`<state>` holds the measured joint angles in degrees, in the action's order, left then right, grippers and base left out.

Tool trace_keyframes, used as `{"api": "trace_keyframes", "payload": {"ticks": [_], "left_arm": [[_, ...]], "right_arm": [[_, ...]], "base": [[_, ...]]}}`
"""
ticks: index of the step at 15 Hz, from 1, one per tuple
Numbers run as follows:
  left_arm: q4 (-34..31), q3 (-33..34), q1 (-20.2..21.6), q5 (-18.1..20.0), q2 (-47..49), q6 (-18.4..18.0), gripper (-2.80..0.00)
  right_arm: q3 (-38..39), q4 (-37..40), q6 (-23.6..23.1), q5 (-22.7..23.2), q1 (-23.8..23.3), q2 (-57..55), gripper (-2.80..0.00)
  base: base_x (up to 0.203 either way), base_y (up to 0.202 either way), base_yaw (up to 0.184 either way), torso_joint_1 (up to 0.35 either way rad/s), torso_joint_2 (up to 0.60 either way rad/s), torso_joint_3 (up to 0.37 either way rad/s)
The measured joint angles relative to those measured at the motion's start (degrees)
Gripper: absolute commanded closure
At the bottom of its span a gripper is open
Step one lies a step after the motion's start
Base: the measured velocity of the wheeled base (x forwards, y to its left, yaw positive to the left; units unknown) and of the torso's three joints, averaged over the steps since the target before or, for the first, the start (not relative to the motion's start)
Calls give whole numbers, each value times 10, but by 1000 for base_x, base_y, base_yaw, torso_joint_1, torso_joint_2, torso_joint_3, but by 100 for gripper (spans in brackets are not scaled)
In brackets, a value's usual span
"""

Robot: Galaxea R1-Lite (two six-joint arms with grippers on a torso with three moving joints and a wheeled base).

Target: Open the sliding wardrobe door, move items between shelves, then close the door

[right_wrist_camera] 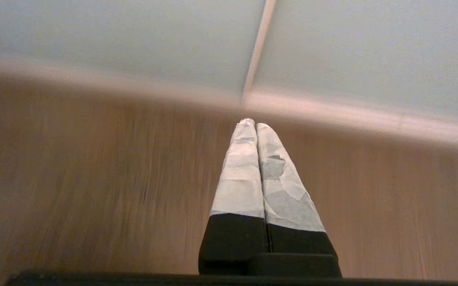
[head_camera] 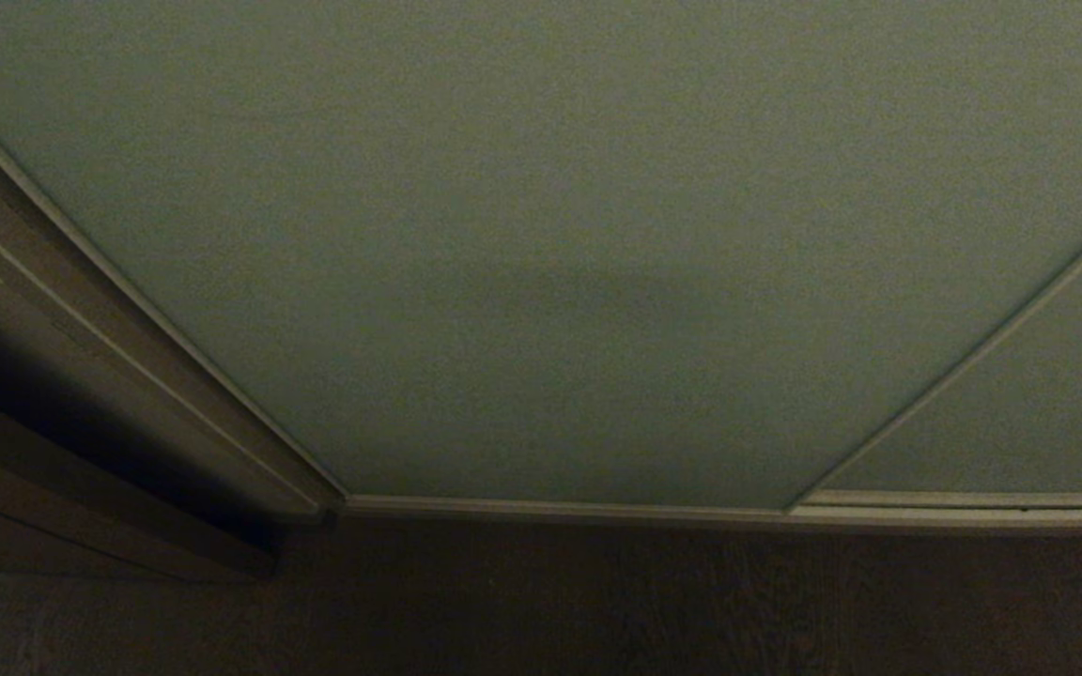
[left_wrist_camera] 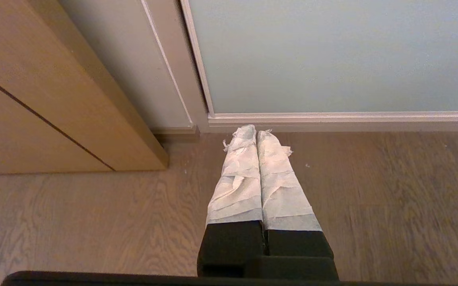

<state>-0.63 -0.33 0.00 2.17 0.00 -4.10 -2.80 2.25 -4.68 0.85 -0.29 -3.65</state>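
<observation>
Sliding wardrobe door [head_camera: 541,235], unmarked pale panel

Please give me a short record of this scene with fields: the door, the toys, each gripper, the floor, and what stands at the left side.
door: sliding wardrobe door closed, its pale panel fills the head view; a second panel overlaps at right
toys: none visible, interior hidden
left gripper: shut, empty, low over the wood floor, pointing at the door's bottom frame
right gripper: shut, empty, pointing at the seam between the two panels
left side: brown wooden cabinet next to the wardrobe frame
</observation>
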Motion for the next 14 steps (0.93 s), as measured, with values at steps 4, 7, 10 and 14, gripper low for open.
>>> {"api": "trace_keyframes", "payload": {"ticks": [4, 7, 10, 14], "left_arm": [[0, 0, 0, 0, 0, 0, 0], [0, 0, 0, 0, 0, 0, 0], [0, 0, 0, 0, 0, 0, 0], [0, 0, 0, 0, 0, 0, 0]], "right_arm": [[26, -28, 16, -6, 4, 32, 0], [28, -27, 18, -6, 5, 37, 0], [28, -27, 21, -5, 5, 38, 0], [28, -27, 23, -5, 5, 38, 0]], "base": [[0, 0, 0, 0, 0, 0], [0, 0, 0, 0, 0, 0], [0, 0, 0, 0, 0, 0], [0, 0, 0, 0, 0, 0]]}}
